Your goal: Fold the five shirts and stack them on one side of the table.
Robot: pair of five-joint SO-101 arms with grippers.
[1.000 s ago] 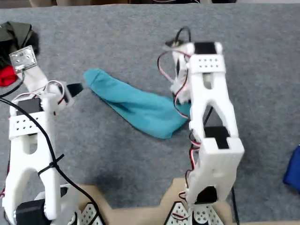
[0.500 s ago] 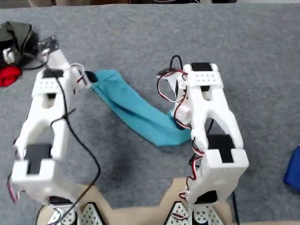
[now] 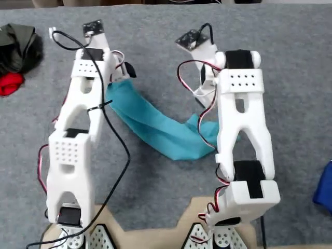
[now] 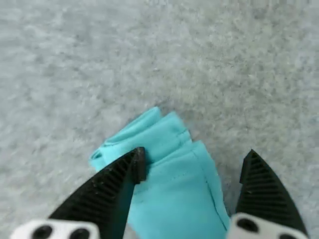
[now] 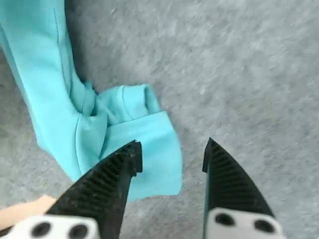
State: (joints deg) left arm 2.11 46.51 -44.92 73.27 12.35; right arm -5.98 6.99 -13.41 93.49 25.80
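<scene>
Gaping left claw point(image 4: 194, 162) and right claw point(image 5: 172, 149) straddle shirt point(image 3: 155, 129).

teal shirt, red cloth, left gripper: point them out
teal shirt point(image 3: 155, 130), high view, middle of the bunched strip
red cloth point(image 3: 10, 84), high view, centre of the bundle
left gripper point(image 4: 193, 164), left wrist view, midway between its fingertips

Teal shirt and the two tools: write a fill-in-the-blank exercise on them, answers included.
1. The teal shirt lies on a ____ table.
2. The left tool hangs over one end of the shirt with its jaws ____.
3. The right tool, over the shirt's other end, holds ____.
4. The cloth beside the dark garment is ____.

Missing words: grey; open; nothing; red.
</scene>
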